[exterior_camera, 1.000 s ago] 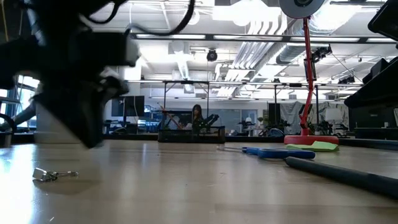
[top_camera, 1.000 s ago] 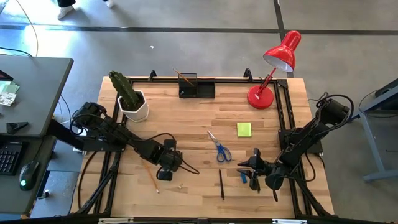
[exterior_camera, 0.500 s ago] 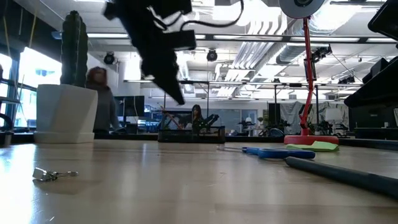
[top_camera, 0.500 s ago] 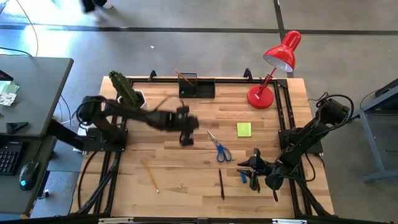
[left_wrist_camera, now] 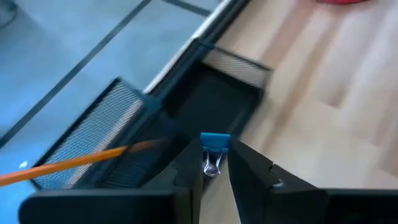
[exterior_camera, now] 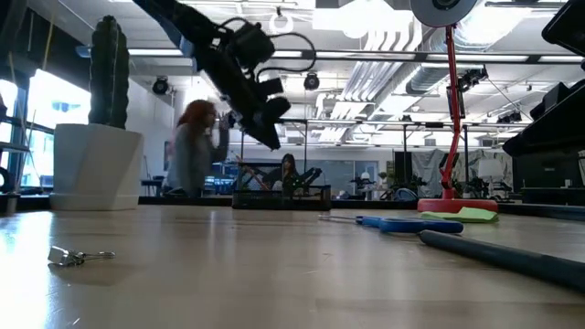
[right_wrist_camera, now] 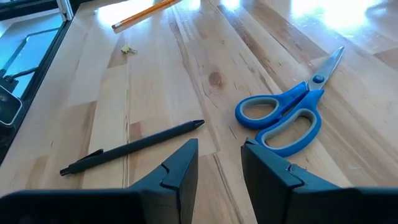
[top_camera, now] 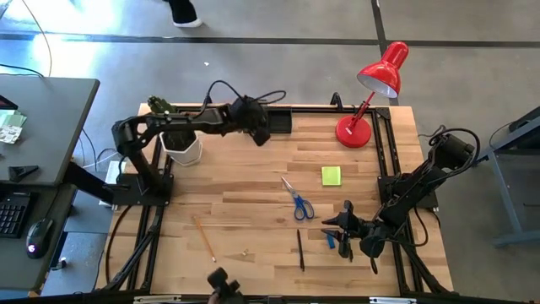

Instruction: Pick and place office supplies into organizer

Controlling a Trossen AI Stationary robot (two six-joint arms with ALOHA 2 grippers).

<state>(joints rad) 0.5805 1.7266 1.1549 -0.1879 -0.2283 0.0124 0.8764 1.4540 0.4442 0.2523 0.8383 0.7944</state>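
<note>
I find the left gripper (left_wrist_camera: 215,163) extended over the far edge of the table, directly above the organizer (top_camera: 278,121). Its fingers (left_wrist_camera: 245,168) are nearly closed, pinching a small blue binder clip (left_wrist_camera: 214,142) between their tips; the clip hangs above the organizer's open black compartment. One orange pencil (left_wrist_camera: 81,160) leans in the mesh section of the organizer. I see my right gripper (right_wrist_camera: 219,163) resting low near the table's near right side, its fingers parted and holding nothing. A black pen (right_wrist_camera: 134,147) and the blue-handled scissors (right_wrist_camera: 289,115) lie just ahead of it. A second pencil (top_camera: 203,237) lies loose on the table (top_camera: 253,177), and the sticky-note pad (top_camera: 331,175) sits beside the red lamp (top_camera: 371,93).
</note>
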